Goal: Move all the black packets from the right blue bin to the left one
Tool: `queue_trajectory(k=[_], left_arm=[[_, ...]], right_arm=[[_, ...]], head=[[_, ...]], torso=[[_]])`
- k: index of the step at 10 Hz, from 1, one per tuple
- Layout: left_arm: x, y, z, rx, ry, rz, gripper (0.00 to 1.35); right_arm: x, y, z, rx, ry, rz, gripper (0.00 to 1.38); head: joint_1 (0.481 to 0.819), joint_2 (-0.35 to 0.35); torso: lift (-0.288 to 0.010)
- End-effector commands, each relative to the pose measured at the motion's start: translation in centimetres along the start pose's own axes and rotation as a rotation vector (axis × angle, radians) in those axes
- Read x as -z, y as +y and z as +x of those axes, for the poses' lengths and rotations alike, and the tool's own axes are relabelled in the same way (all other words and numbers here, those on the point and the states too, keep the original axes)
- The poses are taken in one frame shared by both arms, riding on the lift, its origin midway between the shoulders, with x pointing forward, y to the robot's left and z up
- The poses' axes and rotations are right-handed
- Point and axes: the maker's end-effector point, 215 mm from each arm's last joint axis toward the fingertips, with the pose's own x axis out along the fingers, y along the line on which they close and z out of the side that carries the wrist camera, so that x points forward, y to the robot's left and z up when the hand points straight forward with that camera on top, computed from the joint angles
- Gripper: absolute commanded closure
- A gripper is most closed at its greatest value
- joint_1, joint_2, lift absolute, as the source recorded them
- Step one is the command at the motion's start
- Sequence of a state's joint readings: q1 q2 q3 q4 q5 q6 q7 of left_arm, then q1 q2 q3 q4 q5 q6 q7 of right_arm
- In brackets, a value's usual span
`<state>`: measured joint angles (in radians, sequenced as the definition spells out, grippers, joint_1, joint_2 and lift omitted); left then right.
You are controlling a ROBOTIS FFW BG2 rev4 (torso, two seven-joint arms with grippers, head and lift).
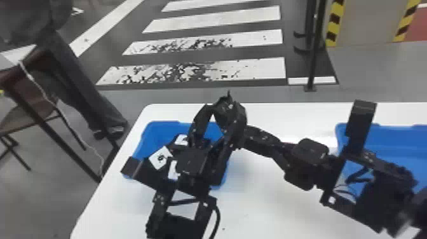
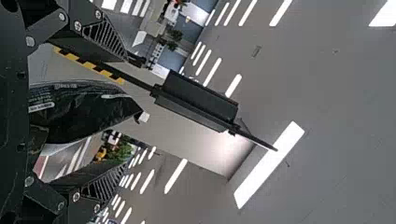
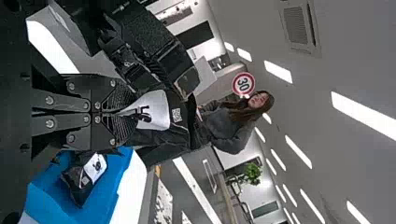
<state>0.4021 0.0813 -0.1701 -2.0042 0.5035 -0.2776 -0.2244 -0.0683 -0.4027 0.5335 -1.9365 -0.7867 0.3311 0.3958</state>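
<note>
In the head view my right gripper (image 1: 249, 134) reaches in from the right beside my left gripper (image 1: 219, 118), which points up over the left blue bin (image 1: 149, 135). The right wrist view has my right gripper (image 3: 114, 113) shut on a black packet (image 3: 180, 107) with a white label. In the left wrist view my left gripper (image 2: 109, 112) has its fingers wide apart, with a black packet (image 2: 86, 112) between them. Other black packets with white labels (image 1: 159, 158) are in the left bin; one packet (image 3: 80, 182) lies there in the right wrist view.
The right blue bin (image 1: 397, 132) stands at the table's right, partly hidden by my right arm. Both bins rest on a white table (image 1: 254, 206). Beyond its left edge is a brown chair (image 1: 28, 117).
</note>
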Motion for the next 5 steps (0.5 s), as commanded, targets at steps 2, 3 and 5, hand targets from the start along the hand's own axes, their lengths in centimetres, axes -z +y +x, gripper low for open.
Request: queue_trajectory(k=[2,3,5], left_arm=[[-0.2,0.0,0.0,0.0,0.026,0.033,1.11],[-2.2,-0.1,-0.1,-0.015,-0.004,0.131,1.21],[-1.3,-0.4,-0.1,-0.011,0.039,0.15,1.21]], right_arm=[[0.4,0.3,0.2,-0.008,0.005,0.009,1.16],[0.5,0.2,0.1,-0.005,0.007,0.013,1.16],[0.3,-0.2,0.2,-0.002,-0.001,0.014,1.16]], head=[[0.695,0.263],[0.695,0.265],[0.695,0.276]], torso=[[-0.14],[-0.14],[-0.14]])
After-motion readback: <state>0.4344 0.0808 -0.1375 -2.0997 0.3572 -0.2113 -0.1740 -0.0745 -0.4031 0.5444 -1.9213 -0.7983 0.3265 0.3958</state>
